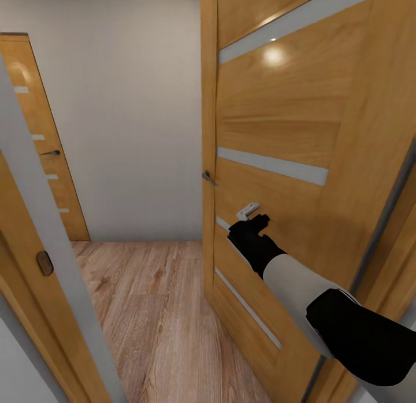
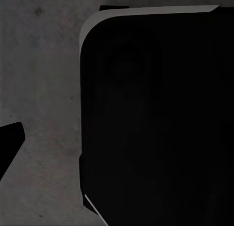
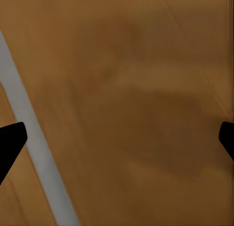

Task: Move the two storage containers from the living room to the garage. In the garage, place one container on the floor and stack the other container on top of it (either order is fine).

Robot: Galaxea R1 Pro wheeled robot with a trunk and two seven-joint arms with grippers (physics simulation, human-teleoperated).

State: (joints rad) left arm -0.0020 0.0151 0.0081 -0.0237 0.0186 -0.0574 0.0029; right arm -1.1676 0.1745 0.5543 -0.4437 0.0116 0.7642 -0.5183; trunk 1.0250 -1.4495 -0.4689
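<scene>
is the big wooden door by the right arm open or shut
Open: the wooden door stands swung inward, the hallway floor showing past its edge, the right gripper against it.

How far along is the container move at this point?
Nothing looks finished: no container is in sight. In hand: the right gripper, fingers wide apart, is up against an open wooden door, with a wood-plank hallway floor and a second door beyond. Left gripper state is unclear. Carrying, placing and stacking both containers in the garage apparently remain.

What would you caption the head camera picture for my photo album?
Right arm's tool reaching to an open wooden door, wood-plank hallway floor beyond.
</scene>
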